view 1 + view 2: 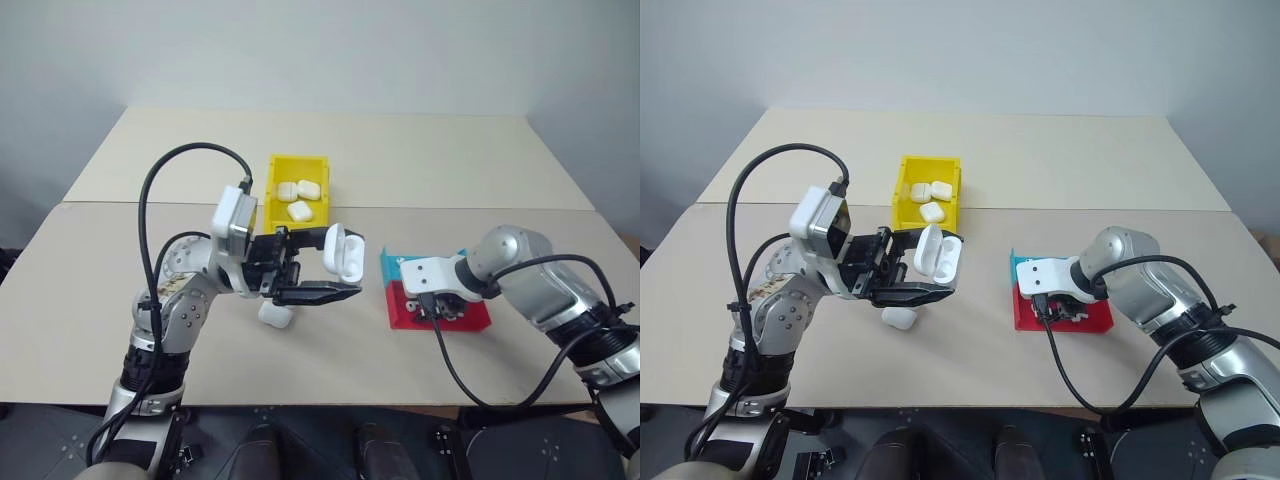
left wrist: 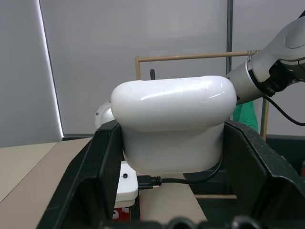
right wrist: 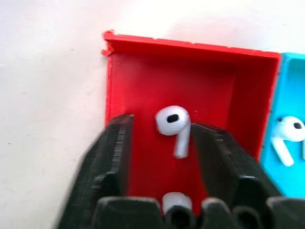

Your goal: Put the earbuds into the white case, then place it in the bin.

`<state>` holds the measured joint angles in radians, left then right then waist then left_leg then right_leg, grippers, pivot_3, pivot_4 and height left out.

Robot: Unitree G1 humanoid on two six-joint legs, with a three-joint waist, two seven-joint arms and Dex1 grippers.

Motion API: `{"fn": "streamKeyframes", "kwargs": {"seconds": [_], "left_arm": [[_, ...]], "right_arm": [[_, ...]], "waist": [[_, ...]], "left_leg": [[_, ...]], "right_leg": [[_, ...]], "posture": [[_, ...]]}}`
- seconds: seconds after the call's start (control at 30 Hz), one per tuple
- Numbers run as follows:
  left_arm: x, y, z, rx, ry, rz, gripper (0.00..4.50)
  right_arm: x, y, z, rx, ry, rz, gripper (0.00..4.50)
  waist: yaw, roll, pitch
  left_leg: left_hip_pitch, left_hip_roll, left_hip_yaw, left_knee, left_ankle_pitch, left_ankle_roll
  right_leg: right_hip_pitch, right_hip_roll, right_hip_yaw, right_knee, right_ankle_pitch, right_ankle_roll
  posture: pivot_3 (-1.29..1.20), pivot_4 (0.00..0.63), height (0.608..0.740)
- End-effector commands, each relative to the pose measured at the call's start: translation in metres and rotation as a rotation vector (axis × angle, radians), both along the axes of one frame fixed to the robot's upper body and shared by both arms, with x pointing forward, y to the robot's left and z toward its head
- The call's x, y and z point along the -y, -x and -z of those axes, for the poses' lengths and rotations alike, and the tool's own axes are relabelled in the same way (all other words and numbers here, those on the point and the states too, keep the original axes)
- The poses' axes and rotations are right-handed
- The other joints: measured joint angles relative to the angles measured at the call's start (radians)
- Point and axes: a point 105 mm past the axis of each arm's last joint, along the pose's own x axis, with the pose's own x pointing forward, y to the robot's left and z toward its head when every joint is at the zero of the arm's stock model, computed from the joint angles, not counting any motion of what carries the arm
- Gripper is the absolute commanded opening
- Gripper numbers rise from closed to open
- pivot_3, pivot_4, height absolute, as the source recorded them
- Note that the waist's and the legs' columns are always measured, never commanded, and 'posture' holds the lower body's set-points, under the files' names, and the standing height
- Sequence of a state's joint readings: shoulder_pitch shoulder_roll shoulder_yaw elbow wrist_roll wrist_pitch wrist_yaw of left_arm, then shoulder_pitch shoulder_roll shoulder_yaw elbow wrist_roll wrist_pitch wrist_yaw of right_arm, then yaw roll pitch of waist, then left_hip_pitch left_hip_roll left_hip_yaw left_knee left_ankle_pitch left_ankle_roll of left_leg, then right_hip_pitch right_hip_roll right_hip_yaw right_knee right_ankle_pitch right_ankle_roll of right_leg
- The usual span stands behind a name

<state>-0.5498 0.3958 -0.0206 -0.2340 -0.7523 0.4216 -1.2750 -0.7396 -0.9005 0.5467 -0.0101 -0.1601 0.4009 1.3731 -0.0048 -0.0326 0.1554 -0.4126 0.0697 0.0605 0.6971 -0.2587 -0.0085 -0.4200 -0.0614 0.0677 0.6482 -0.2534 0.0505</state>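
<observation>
Bare lab, plain table, blank walls

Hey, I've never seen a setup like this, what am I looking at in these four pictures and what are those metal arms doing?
This is a two-armed humanoid robot working at a beige table. Two pictures come from cameras in its head, looking down over its arms; the other two come from a camera on each wrist.

The left gripper has its jaws shut on a small glossy white earbud case, lid open, held above the table. The left wrist view shows that case up close.

The right gripper reaches down into a shallow red tray, its jaws on either side of a tiny white earbud and not yet shut on it. A blue tray beside it holds another earbud.

Behind stands a bright yellow plastic bin already holding white cases. One more case lies on the table.
</observation>
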Motion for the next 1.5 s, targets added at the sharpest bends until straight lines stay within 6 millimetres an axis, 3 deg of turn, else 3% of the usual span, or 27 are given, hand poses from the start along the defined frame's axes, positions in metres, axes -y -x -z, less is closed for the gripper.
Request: {"fn": "streamKeyframes", "kwargs": {"seconds": [0.03, 0.17, 0.3, 0.43, 0.6, 0.77, 0.87, 1.0, 1.17, 1.5], "left_arm": [[0.001, 0.007, -0.010, 0.041, 0.012, 0.025, 2.82], [0.001, 0.006, -0.010, 0.038, 0.011, 0.025, 2.82], [0.002, 0.004, -0.011, 0.036, 0.013, 0.029, 2.82], [0.002, 0.002, -0.016, 0.030, 0.023, 0.040, 2.82], [0.006, -0.007, -0.023, 0.003, 0.035, 0.037, 2.82], [0.018, -0.018, -0.026, -0.048, -0.013, 0.038, 2.82], [0.021, -0.019, -0.028, -0.049, -0.020, 0.056, 2.82], [0.025, -0.020, -0.028, -0.045, -0.028, 0.071, 2.82], [0.029, -0.019, -0.029, -0.036, -0.023, 0.083, 2.82], [0.028, -0.018, -0.030, -0.026, -0.008, 0.066, 2.82]], "right_arm": [[0.002, -0.002, -0.001, 0.022, 0.006, 0.004, 0.81], [0.004, 0.000, -0.003, 0.024, -0.013, 0.029, 0.63], [0.007, 0.004, -0.018, 0.034, -0.104, 0.094, 0.63], [0.002, 0.014, -0.064, 0.031, -0.377, 0.182, 0.63], [-0.002, 0.039, -0.136, 0.119, -0.910, 0.159, 0.63], [-0.006, 0.056, -0.179, 0.194, -1.257, 0.132, 0.63], [-0.015, 0.066, -0.197, 0.190, -1.373, 0.080, 0.63], [-0.030, 0.072, -0.205, 0.178, -1.410, 0.041, 0.63], [-0.049, 0.070, -0.196, 0.153, -1.390, 0.041, 0.63], [-0.059, 0.065, -0.177, 0.129, -1.307, 0.066, 0.63]], "waist": [[0.000, 0.000, 0.000], [0.000, 0.000, 0.000], [0.002, 0.000, 0.000], [0.007, 0.000, 0.000], [0.015, 0.000, 0.000], [0.015, 0.000, 0.000], [0.012, 0.000, 0.000], [0.008, 0.000, 0.000], [0.005, 0.000, 0.000], [0.003, 0.000, 0.000]], "left_leg": [[0.000, 0.000, 0.000, 0.000, 0.000, 0.000], [0.001, 0.000, 0.000, 0.000, 0.000, 0.000], [0.001, 0.000, 0.000, 0.000, 0.000, 0.000], [-0.001, 0.000, 0.000, 0.000, 0.000, 0.000], [-0.001, 0.000, -0.001, -0.001, 0.000, 0.000], [-0.001, 0.000, -0.001, 0.000, 0.000, 0.000], [-0.001, 0.000, -0.001, -0.001, 0.000, 0.000], [-0.001, 0.000, -0.001, -0.002, 0.000, 0.000], [-0.002, 0.000, -0.001, -0.002, 0.000, 0.000], [-0.002, 0.000, -0.001, -0.002, 0.000, 0.000]], "right_leg": [[0.000, 0.000, 0.000, 0.000, 0.000, 0.000], [0.001, 0.000, 0.000, 0.000, 0.000, 0.000], [0.001, 0.000, 0.000, 0.000, 0.000, 0.000], [-0.001, 0.000, 0.000, 0.000, 0.000, 0.000], [0.000, 0.000, -0.001, -0.001, 0.000, 0.000], [0.001, 0.000, -0.001, 0.000, 0.000, 0.000], [0.000, 0.000, -0.001, 0.001, 0.000, 0.000], [0.000, 0.000, -0.001, -0.001, 0.000, 0.000], [-0.001, 0.000, -0.001, 0.000, 0.000, 0.000], [-0.001, 0.000, -0.001, -0.001, 0.000, 0.000]], "posture": [[0.00, 0.150, 0.740], [0.00, 0.150, 0.740], [0.00, 0.150, 0.740], [0.00, 0.150, 0.740], [0.00, 0.150, 0.740], [0.00, 0.150, 0.740], [0.00, 0.150, 0.740], [0.00, 0.150, 0.740], [0.00, 0.150, 0.740], [0.00, 0.150, 0.740]]}}
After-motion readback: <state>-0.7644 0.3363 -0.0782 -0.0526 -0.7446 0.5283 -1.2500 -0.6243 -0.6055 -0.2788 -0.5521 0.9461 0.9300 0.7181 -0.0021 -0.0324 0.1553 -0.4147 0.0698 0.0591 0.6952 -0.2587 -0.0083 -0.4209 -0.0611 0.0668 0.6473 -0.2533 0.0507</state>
